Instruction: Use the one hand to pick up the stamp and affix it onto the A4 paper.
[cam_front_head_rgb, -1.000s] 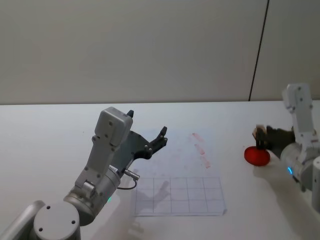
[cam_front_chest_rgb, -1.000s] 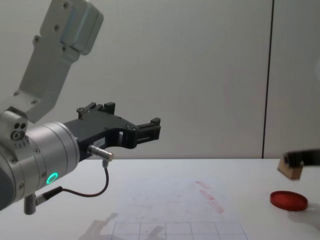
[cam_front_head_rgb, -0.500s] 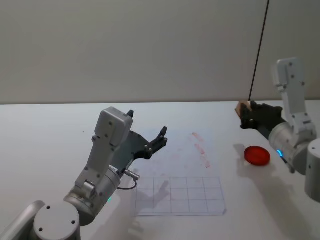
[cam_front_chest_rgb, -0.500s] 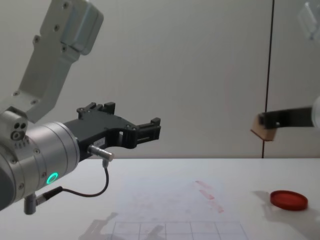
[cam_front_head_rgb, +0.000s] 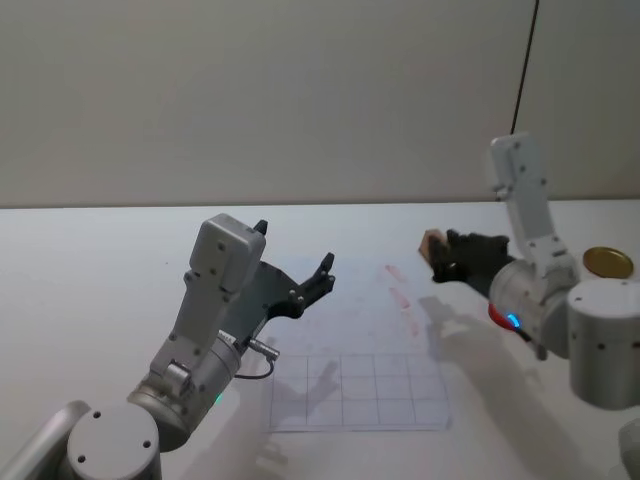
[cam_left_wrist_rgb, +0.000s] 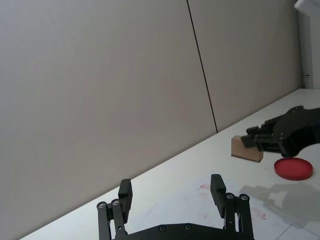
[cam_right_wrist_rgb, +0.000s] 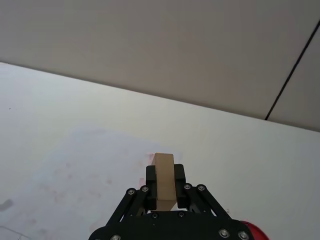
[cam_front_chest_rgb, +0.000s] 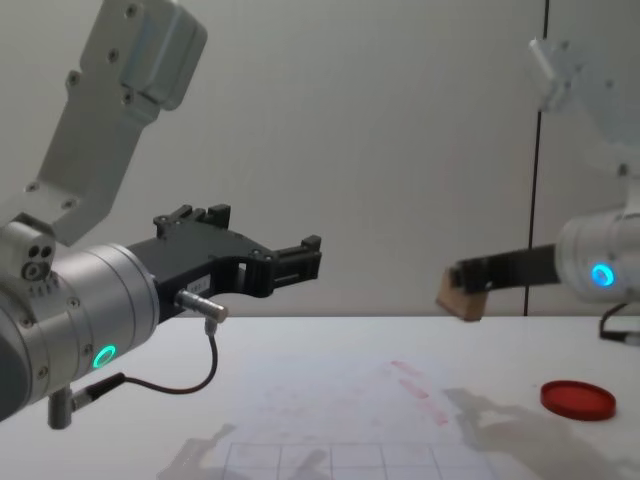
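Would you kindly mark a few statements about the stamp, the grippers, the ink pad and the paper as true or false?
1. The right gripper holds the stamp in the air. True.
2. The stamp is pressed onto the paper. False: it is held above the table, near the paper's right edge.
3. The left gripper is open and holds nothing. True.
4. The ink pad lies on the paper. False: it lies on the bare table, right of the paper.
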